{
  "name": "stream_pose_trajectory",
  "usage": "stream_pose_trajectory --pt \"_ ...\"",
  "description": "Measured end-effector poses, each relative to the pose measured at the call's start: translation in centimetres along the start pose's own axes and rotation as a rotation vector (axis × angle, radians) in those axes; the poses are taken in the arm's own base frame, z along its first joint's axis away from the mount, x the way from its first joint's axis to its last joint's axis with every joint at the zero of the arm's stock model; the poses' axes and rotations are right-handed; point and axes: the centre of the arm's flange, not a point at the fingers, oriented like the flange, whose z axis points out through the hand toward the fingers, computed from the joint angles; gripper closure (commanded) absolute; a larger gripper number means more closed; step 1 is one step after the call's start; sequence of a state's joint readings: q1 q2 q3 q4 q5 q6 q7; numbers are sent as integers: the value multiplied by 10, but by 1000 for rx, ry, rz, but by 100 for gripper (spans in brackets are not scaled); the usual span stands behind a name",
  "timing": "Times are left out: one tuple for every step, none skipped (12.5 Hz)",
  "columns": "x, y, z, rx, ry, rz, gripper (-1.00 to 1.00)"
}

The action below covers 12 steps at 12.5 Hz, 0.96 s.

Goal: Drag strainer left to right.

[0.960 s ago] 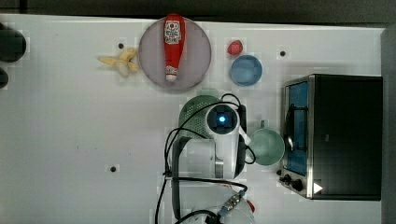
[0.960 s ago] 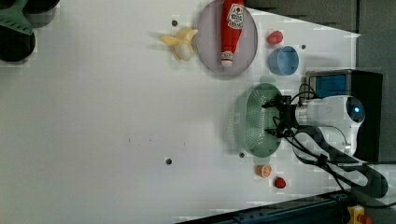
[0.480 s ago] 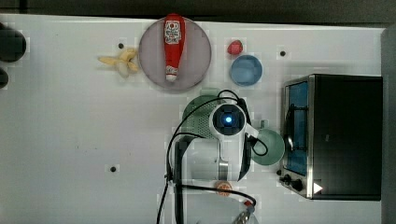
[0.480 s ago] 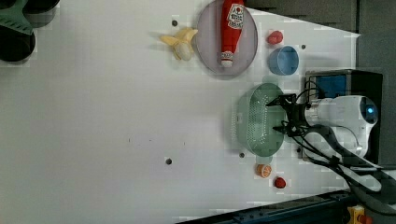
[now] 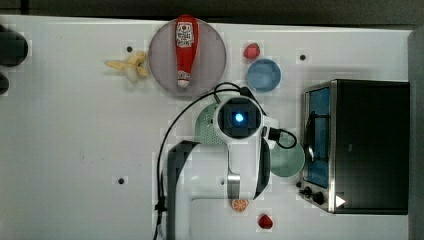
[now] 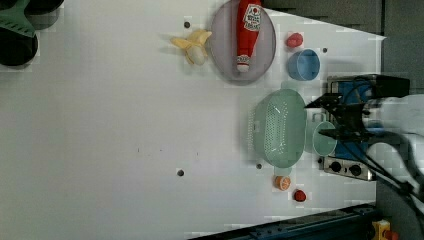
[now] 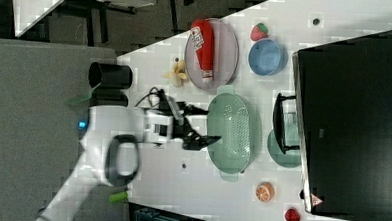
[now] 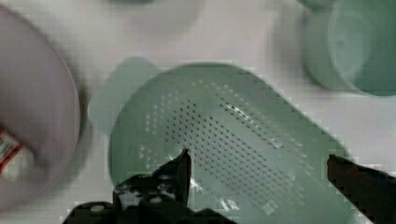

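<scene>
Strainer (image 6: 278, 127) sits on the white surface (image 6: 125, 125) between the plate (image 6: 222, 50) with the ketchup bottle (image 6: 247, 27) and my cup (image 6: 324, 139) — my tool (image 8: 259, 170) hangs above it, released, fingers spread wide, touching nothing.

Light: bright, even overhead | tabletop (image 5: 75, 150) near-white, faint glare | shadows: soft, short | wrist view: blurred | others: blocky

Pale mint-green oval perforated plastic strainer (image 6: 278, 127) w/ small tab handles at both ends: upright, open side up, flat on table, nothing inside. Long axis vertical in left view & right view (image 7: 232, 132); dotted holes across bottom (image 8: 224, 140).
</scene>
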<state>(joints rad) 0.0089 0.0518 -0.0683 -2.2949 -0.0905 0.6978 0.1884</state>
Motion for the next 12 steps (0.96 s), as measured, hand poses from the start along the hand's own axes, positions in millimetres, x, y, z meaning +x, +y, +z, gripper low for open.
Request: stream_pose_trajectory --pt "-5 1 -29 -30 -14 -16 -100" --pt "-7 2 -64 -41 -16 -35 -100" --pt "-11 2 -99 -25 -38 -38 -100" --pt "-13 8 -137 -28 -53 -38 -100" --pt "-15 16 -176 -13 -45 -43 -100" --pt "-20 27 -211 13 -30 -43 -100" --pt "-25 43 -239 35 -16 -41 -100" --pt "-29 60 -266 70 10 -39 -100" --pt "-34 73 -288 120 39 -50 -100" --pt "-40 82 -304 152 46 -72 -100" --pt "-46 88 -311 161 42 -87 -100" --pt "-47 90 -314 169 44 -93 -100"
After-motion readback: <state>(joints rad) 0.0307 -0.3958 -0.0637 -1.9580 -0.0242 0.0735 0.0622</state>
